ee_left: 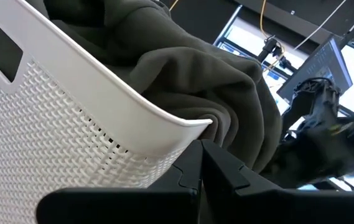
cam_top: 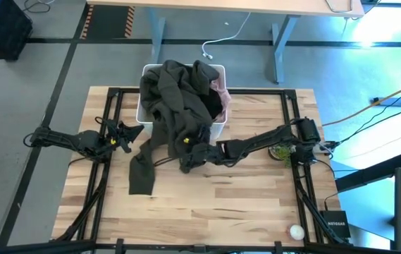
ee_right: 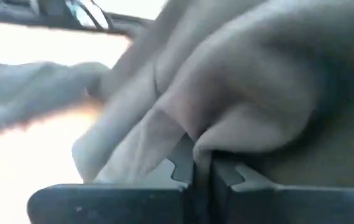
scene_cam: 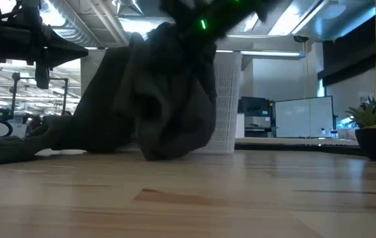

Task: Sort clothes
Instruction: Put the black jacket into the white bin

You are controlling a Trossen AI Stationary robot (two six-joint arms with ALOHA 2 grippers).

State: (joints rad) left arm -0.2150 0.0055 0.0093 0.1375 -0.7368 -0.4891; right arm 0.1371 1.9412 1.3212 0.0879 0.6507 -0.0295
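Wooden slatted tabletop (cam_top: 221,197) carries 1 white perforated plastic bin (cam_top: 216,127) at its far edge. Large dark olive-green fabric garment (cam_top: 175,99) heaps over the bin and spills down its front onto the wood, 1 strip trailing to the left. Pale pink garment (cam_top: 220,89) shows at the bin's right rim. Right gripper (cam_top: 188,159) sits at the draped fabric's lower edge, fingers pressed together pinching a fold of it. Left gripper (cam_top: 131,132) rests beside the bin's left wall, fingers pressed together, holding nothing.
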